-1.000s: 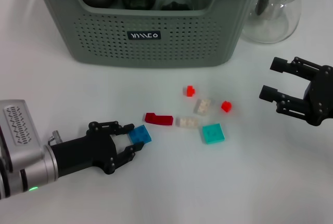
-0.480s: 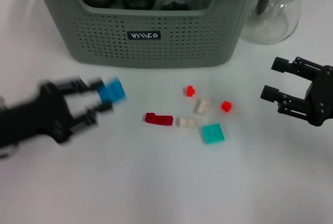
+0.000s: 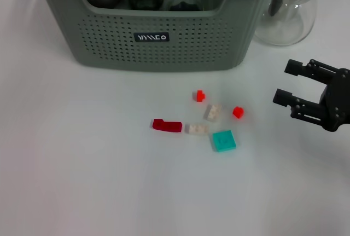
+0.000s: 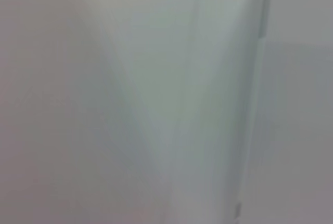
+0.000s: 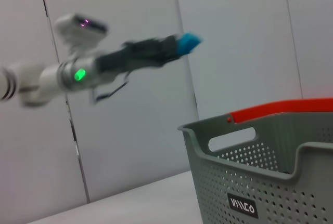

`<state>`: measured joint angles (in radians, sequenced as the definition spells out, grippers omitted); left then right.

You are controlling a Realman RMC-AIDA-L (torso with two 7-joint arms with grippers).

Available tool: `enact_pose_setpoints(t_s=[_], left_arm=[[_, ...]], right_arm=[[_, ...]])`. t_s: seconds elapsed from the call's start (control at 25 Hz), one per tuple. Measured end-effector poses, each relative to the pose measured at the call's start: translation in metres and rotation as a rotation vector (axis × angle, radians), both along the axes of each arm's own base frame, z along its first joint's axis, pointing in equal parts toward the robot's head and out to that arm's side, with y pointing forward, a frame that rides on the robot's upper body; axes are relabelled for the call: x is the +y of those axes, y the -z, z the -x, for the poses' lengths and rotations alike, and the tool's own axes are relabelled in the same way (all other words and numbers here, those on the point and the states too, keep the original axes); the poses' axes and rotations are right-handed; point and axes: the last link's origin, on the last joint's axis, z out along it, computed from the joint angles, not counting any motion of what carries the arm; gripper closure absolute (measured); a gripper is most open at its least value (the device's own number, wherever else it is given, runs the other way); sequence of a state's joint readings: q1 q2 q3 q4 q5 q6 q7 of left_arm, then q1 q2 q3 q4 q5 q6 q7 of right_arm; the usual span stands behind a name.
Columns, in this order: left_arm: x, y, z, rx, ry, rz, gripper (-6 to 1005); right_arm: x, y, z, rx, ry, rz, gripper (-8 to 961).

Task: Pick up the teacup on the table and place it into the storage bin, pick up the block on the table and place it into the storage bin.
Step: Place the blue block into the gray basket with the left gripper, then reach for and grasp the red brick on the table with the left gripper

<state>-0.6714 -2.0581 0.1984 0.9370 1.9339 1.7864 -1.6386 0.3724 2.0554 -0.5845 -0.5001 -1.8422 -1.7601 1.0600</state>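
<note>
In the right wrist view my left gripper point(image 5: 176, 46) is raised high in the air, shut on a blue block point(image 5: 189, 40), left of and above the grey-green storage bin point(image 5: 270, 182). The head view does not show the left arm. The storage bin point(image 3: 164, 50) stands at the back of the table with dark items inside; I cannot make out the teacup. My right gripper point(image 3: 284, 82) hovers open at the right, with nothing between its fingers. The left wrist view shows only a pale blur.
Loose blocks lie before the bin: a small red one point(image 3: 200, 96), another red one point(image 3: 238, 112), a dark red piece point(image 3: 167, 125), two white ones point(image 3: 213, 112) point(image 3: 196, 129) and a teal tile point(image 3: 224, 140). A glass carafe point(image 3: 287, 11) stands at the bin's right.
My left gripper lifted the blue block off the table, swung left and up, and left the head view. The right gripper has stayed put.
</note>
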Motion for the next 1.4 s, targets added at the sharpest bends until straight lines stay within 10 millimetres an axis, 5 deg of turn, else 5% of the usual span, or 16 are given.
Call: enact_pose_setpoints(t_s=[0.2,0.4,0.56,0.76,1.0,1.24,1.4], left_arm=[[0.061,-0.005,-0.053,0.157,-0.127,0.046,593],[0.109,0.032,-0.080,0.422,-0.295,0.037,593],[0.128,0.071,-0.084,0.601,-0.373,0.012,593],[0.133,0.098,-0.084,0.686,-0.404,-0.018,592],[0.135,0.100,-0.089,0.688,-0.434,-0.042,563],[0.130,0.090,-0.096,0.586,-0.431,-0.057,386],[0.097,0.062,-0.104,0.377,-0.338,-0.062,348]], right_arm=[[0.001,0.001,0.001,-0.003,-0.006,0.004,188],[0.002,0.001,0.001,-0.007,-0.003,0.002,188],[0.003,0.002,0.002,-0.007,-0.003,0.001,188],[0.003,0.002,0.002,-0.007,-0.001,0.001,189],[0.002,0.002,0.000,-0.007,0.004,0.001,189],[0.001,0.002,0.000,-0.007,0.006,0.001,189],[0.001,0.002,0.000,-0.005,0.007,-0.001,188]])
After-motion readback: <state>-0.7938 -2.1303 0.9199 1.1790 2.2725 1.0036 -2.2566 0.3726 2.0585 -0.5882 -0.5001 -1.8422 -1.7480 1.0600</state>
